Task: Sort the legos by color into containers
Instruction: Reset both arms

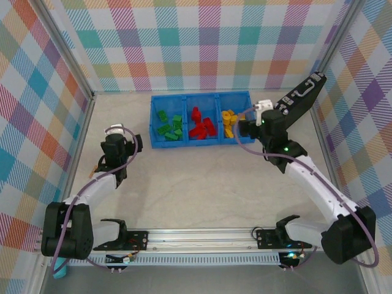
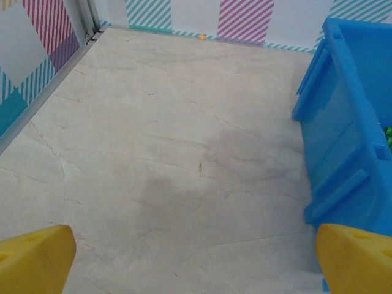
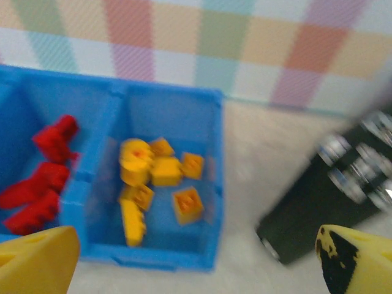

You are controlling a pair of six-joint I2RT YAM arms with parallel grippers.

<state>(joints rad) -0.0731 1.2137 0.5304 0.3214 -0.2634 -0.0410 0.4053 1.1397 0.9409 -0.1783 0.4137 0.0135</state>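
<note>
- The left gripper (image 1: 124,138) hangs over bare table (image 1: 202,190) just left of the blue bin (image 1: 184,144), its jaws spread wide with nothing between them.
- In the left wrist view an orange speck (image 2: 202,37) sits at the foot of the back wall. It may be a stray brick, but it is too small to be sure.
- The legos lie sorted in the bin: green bricks (image 1: 170,125) in the left compartment, red bricks (image 1: 199,127) in the middle and yellow bricks (image 1: 228,122) in the right.
- The right gripper (image 1: 245,130) hovers at the near right corner of the yellow compartment. Its jaws are fully apart and hold nothing.
- The step in hand looks like clearing away from the yellow compartment after a drop, with the sorting close to done.
- To do it well, the right gripper should stay well above the rim while swinging back. That way its fingers do not catch the bin wall or nudge the bin.
- The black case (image 3: 312,208) stands just beside the bin on the right, so the arm should not sweep that way.
- The speck by the wall is worth checking before stopping.
- No brand, label or lettering can be read, and the right wrist view is blurred.
</note>
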